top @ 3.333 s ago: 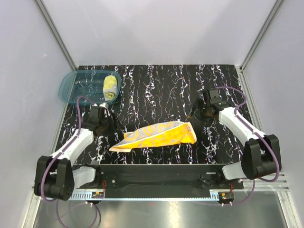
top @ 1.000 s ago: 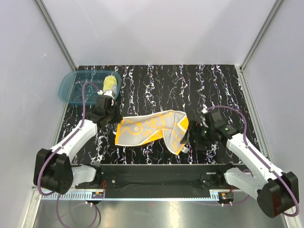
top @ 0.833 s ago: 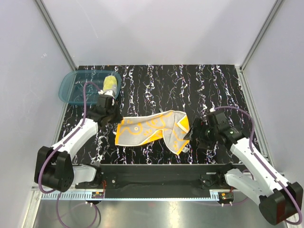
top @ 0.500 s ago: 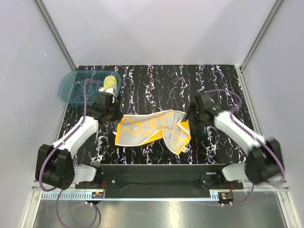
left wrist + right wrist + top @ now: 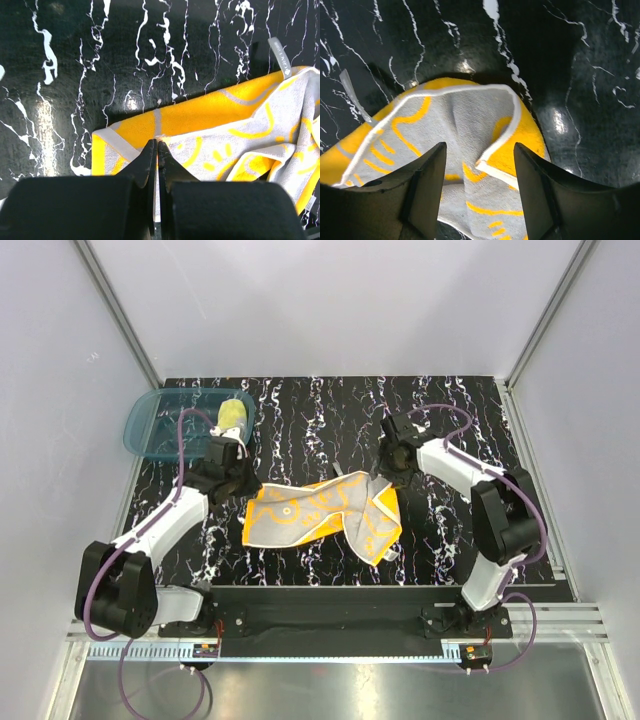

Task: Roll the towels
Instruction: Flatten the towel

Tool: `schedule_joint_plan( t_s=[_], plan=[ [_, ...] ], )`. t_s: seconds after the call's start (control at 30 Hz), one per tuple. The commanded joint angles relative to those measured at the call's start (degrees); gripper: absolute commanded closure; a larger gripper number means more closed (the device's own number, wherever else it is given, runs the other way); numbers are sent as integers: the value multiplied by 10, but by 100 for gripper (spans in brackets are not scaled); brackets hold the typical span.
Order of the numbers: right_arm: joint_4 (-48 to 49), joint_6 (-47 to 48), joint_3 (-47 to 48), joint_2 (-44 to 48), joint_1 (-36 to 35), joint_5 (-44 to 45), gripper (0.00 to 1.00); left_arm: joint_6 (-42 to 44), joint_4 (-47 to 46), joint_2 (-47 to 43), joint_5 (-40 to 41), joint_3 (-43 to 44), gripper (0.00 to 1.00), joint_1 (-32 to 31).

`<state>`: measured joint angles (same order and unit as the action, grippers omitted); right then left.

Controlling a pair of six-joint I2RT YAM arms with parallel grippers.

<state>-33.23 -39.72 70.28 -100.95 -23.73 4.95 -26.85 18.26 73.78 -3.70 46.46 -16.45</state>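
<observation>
From above, the orange towel (image 5: pixel 320 515) lies crumpled on the black marbled table (image 5: pixel 330 410), its long axis running left to right between the arms, with one arm at each far corner: the left gripper (image 5: pixel 240 487) at the left end, the right gripper (image 5: pixel 393 472) at the right end, so neither is nearer. The pale yellow towel (image 5: pixel 232 420) sits bundled in the teal basin (image 5: pixel 150 430), well apart to the far left. That makes two towels and one basin. At the left wrist, the left gripper (image 5: pixel 156 147) is pressed together, apparently pinching the grey-edged corner of the orange towel (image 5: pixel 220 110), which stretches off to the right. At the right wrist, the right gripper (image 5: pixel 479 155) stands spread, its fingers (image 5: pixel 427 185) straddling a curled-over corner of the orange towel (image 5: pixel 465 115) directly below, not gripping it yet; closing here would likely take that fold
</observation>
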Motion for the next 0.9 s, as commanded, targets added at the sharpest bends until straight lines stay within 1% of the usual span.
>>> schedule_joint_plan(
  t_s=[0.0,0.13,0.37,0.43,0.47,0.5,0.6,0.67,0.77,0.87],
  plan=[
    [-16,14,37,-26,-18,27,37,5,-38,0,-18,-6,100,2],
    [-37,11,53,-51,-33,39,37,7,-45,0,-18,-9,100,2],
    [-52,4,49,-68,-41,55,43,6,-53,0,-22,-14,100,2],
    [-54,8,50,-73,-42,56,49,7,-54,0,-23,-14,100,2],
    [-57,9,51,-78,-41,58,55,7,-53,0,-22,-14,100,2],
    [-57,7,50,-78,-42,59,62,7,-53,0,-22,-14,100,2],
    [-54,6,43,-68,-42,67,71,7,-54,-2,-19,-15,100,2],
    [-58,6,43,-61,-41,74,86,7,-55,-1,-18,-16,100,2],
    [-66,8,42,-49,-41,81,100,4,-55,-6,-11,-18,100,2],
    [-67,9,31,-23,-41,83,100,1,-57,-26,2,-23,100,2]
  ],
)
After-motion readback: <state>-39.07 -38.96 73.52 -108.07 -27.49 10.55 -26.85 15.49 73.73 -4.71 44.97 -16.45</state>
